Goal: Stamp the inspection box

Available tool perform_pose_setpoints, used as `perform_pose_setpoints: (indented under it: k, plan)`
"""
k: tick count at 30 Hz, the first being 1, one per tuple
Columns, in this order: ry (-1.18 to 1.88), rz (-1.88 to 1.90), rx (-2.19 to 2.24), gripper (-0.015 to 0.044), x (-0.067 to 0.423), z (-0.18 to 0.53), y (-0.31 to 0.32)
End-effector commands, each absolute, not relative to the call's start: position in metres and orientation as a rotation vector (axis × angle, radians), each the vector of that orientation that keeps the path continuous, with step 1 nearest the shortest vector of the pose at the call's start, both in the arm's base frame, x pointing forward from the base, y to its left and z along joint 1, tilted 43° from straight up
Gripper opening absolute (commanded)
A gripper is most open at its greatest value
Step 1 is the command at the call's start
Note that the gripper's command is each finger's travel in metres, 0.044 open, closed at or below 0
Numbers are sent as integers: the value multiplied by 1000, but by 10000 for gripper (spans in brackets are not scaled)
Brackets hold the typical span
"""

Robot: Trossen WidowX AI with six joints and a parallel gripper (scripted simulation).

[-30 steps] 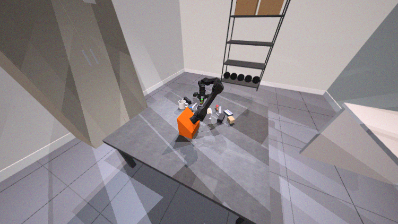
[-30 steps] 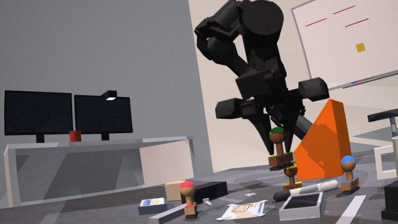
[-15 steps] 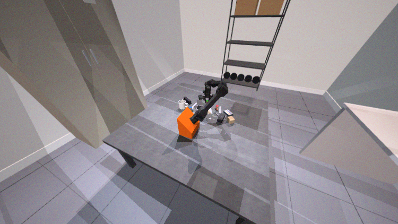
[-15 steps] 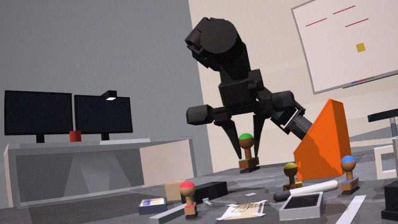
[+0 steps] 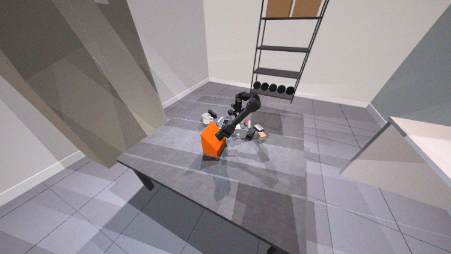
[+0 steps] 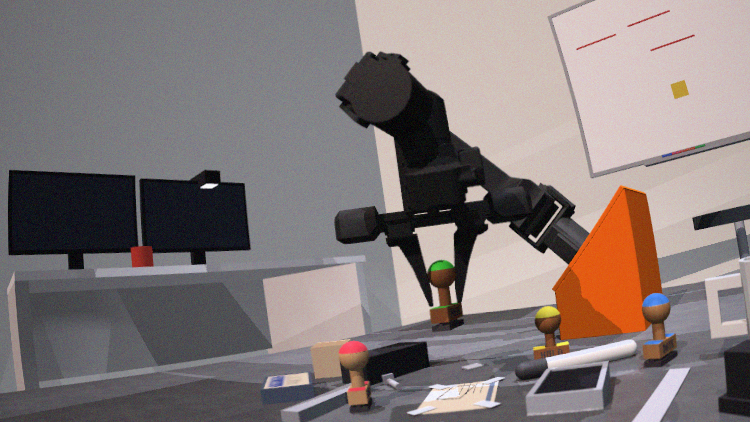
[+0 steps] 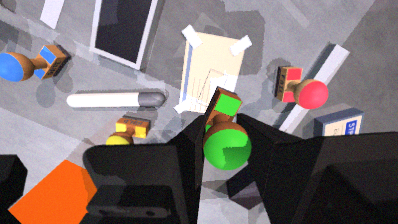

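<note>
My gripper (image 6: 445, 301) (image 7: 220, 119) is shut on the green-topped stamp (image 6: 441, 275) (image 7: 227, 146), gripping its handle. The stamp is off the table with its block downward; its exact height is hard to tell. The cream card (image 6: 456, 403) (image 7: 215, 50) is held by white tapes at its corners. In the wrist view the stamp's block overlaps the card's near edge and hides part of the area by the outlined box (image 7: 211, 70). No clear print can be made out. The grey-rimmed ink pad (image 6: 555, 404) (image 7: 117, 60) lies beside the card. The top view shows the stamp too small to judge.
Red (image 6: 356, 362) (image 7: 312, 94), yellow (image 6: 548, 320) (image 7: 132, 127) and blue (image 6: 656, 309) (image 7: 15, 66) stamps stand around. A marker (image 6: 592, 354) (image 7: 105, 99), metal bar (image 7: 320, 80), blue box (image 6: 288, 389), black block (image 6: 398, 362), orange wedge (image 6: 603, 293) (image 7: 55, 195) and mug (image 5: 206, 118) are nearby.
</note>
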State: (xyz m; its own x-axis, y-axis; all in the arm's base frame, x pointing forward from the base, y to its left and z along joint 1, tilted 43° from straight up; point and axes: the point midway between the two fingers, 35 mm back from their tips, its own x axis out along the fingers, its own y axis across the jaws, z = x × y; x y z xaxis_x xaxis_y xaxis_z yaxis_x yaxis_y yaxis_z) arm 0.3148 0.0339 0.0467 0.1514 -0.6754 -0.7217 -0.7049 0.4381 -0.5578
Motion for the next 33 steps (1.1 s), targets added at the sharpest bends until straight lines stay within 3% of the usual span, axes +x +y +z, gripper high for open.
perform_pose_setpoints:
  k: [1, 33]
  plan:
    - [1548, 35, -1265, 0, 315, 45, 31]
    - [1546, 39, -1262, 0, 319, 29, 18]
